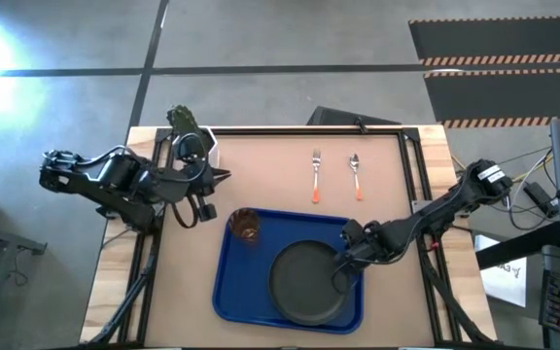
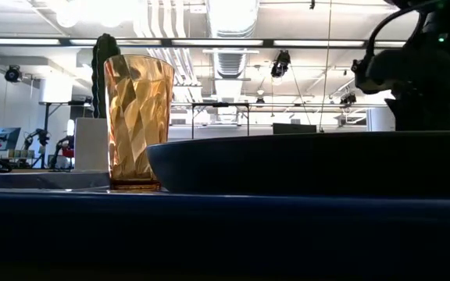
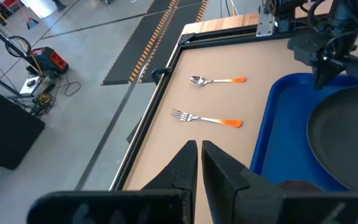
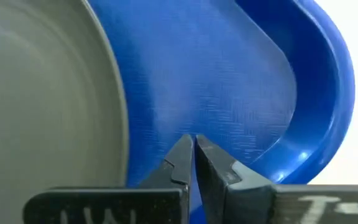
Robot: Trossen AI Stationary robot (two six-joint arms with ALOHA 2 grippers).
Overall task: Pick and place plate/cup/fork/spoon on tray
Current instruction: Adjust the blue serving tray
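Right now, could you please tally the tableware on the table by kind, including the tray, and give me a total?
Tray: 1
Plate: 1, on the tray
Cup: 1, on the tray
Fork: 1, on the bare table
Spoon: 1, on the bare table
Total: 5

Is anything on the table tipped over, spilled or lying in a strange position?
Nothing stands out. The amber plastic cup stands upright on the blue rectangular tray beside the dark round plate. The orange-handled fork and orange-handled spoon lie parallel on the bare table.
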